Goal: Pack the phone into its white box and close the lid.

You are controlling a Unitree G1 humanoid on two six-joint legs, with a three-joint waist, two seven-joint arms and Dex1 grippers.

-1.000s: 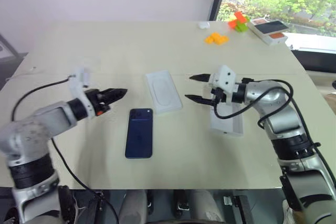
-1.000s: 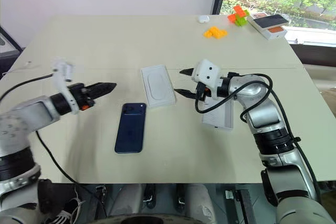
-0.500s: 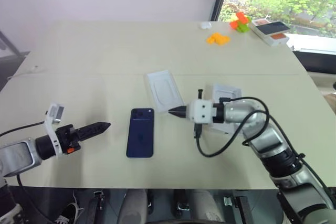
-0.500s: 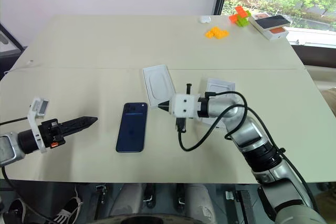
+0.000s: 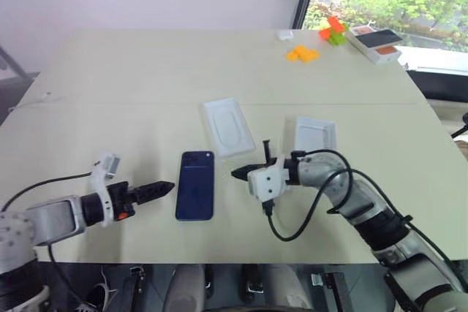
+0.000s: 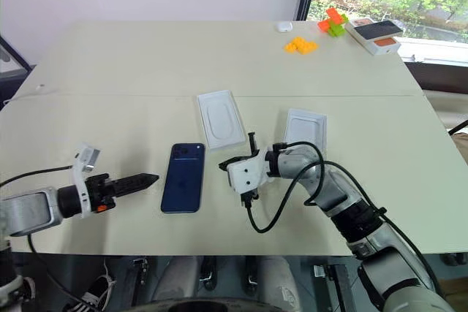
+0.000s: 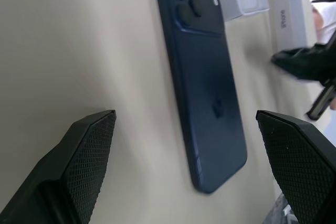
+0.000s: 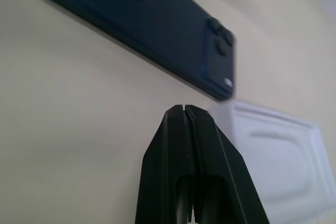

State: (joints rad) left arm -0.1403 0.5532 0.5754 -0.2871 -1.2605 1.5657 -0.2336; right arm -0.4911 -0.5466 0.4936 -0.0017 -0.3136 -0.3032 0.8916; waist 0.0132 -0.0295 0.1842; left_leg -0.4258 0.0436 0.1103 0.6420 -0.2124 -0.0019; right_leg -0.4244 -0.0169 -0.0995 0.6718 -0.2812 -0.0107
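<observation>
The dark navy phone (image 5: 195, 185) lies back up on the beige table, camera bump at its far end. My left gripper (image 5: 164, 188) hovers low just left of it, open, with its fingers (image 7: 86, 150) wide apart and aimed at the phone's long edge. My right gripper (image 5: 235, 174) is shut on nothing, its tip just right of the phone (image 8: 142, 35). A shallow white open piece (image 5: 315, 135) with a raised rim lies further right. I cannot tell whether it is the white box or the lid.
A white open box half with a rounded recess lies beyond the phone. Far back right are orange blocks (image 5: 301, 53), orange and green blocks (image 5: 333, 31) and a box with a black and orange top (image 5: 374, 42). The table's front edge is close to both grippers.
Both arms have sunk toward the table. My right gripper closed and swung left to the phone's right side. My left gripper dropped and drew back.
</observation>
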